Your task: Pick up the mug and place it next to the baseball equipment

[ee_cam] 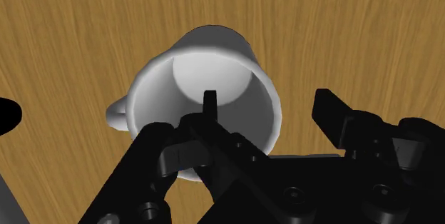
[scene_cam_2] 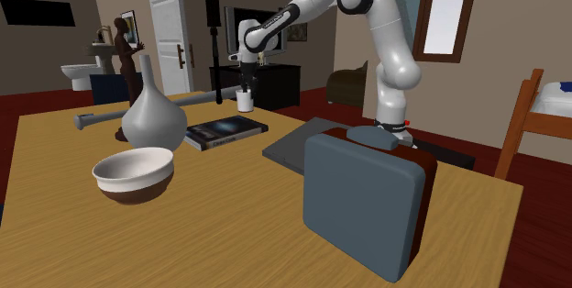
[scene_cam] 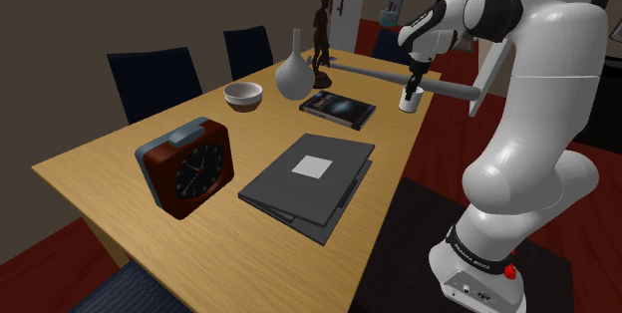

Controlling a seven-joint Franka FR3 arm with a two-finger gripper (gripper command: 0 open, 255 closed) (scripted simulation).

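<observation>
Wrist view shows the pincer (ee_cam: 267,108) spread astride the wall of the upright white mug (ee_cam: 214,65), one finger inside, one outside, near the worktop (ee_cam: 356,30) edge by the bat (scene_cam: 369,68); stiff, light, probably slick, best pinched at the rim.

Light brown with fine wood grain: bench (scene_cam: 100,176). Plain white, shaded grey inside: mug (ee_cam: 214,80), near a bench corner. All black: tool (ee_cam: 268,108). Grey: vase (scene_cam: 293,77), bat (scene_cam: 369,70). Dark grey with a white square at centre: folder (scene_cam: 339,186). Dark red case, blue-grey top and back, black dial: clock (scene_cam: 187,166). White above a brown band: bowl (scene_cam_2: 134,174). Dark cover with a bluish patch: book (scene_cam: 338,108).
</observation>
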